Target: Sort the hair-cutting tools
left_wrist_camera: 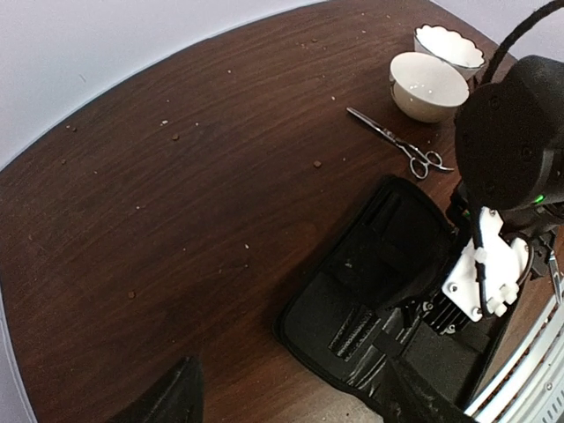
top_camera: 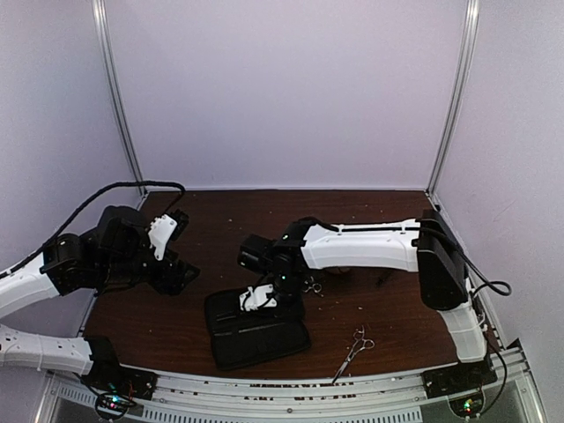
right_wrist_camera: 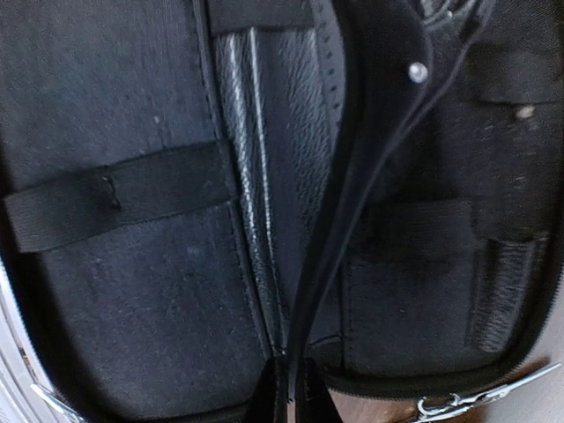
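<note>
An open black case [top_camera: 256, 335] lies near the front of the table. My right gripper [top_camera: 264, 300] hangs over it and is shut on a thin dark stick-like tool [right_wrist_camera: 370, 176]. In the right wrist view the tool runs from the closed fingers [right_wrist_camera: 275, 397] up across the case's inside [right_wrist_camera: 132, 308]. One pair of silver scissors [top_camera: 353, 349] lies by the front edge. A second pair [top_camera: 313, 286] lies beside the case; it also shows in the left wrist view [left_wrist_camera: 397, 141] and the right wrist view [right_wrist_camera: 458, 404]. My left gripper [top_camera: 181, 278] is open and empty, left of the case [left_wrist_camera: 388, 247].
Two white bowls [left_wrist_camera: 427, 84] [left_wrist_camera: 449, 44] stand behind the second scissors, mostly hidden under the right arm in the top view. Small crumbs dot the brown table [left_wrist_camera: 176, 176]. The metal rail [top_camera: 291, 388] runs along the front edge.
</note>
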Controlling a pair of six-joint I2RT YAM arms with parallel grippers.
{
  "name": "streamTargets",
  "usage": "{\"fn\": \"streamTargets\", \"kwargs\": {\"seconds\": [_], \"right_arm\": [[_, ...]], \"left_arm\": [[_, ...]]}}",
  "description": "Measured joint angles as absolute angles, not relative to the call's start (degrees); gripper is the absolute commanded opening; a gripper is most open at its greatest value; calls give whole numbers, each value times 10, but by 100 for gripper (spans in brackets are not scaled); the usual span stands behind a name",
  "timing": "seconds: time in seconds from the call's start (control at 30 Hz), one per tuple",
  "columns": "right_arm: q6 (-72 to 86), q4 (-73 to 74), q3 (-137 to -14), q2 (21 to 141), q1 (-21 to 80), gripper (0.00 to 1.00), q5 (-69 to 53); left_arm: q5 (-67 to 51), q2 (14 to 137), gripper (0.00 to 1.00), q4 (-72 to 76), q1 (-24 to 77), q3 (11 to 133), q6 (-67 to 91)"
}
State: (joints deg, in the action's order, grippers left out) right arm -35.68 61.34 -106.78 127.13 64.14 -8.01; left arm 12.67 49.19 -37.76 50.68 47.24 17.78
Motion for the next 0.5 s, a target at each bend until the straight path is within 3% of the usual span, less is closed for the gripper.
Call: {"fn": "streamTargets", "kwargs": {"seconds": [0.5], "right_arm": [[-362, 618, -1068, 1288, 638, 23, -75]], "left_arm": [[105, 552, 68, -372, 507, 467, 165]]}}
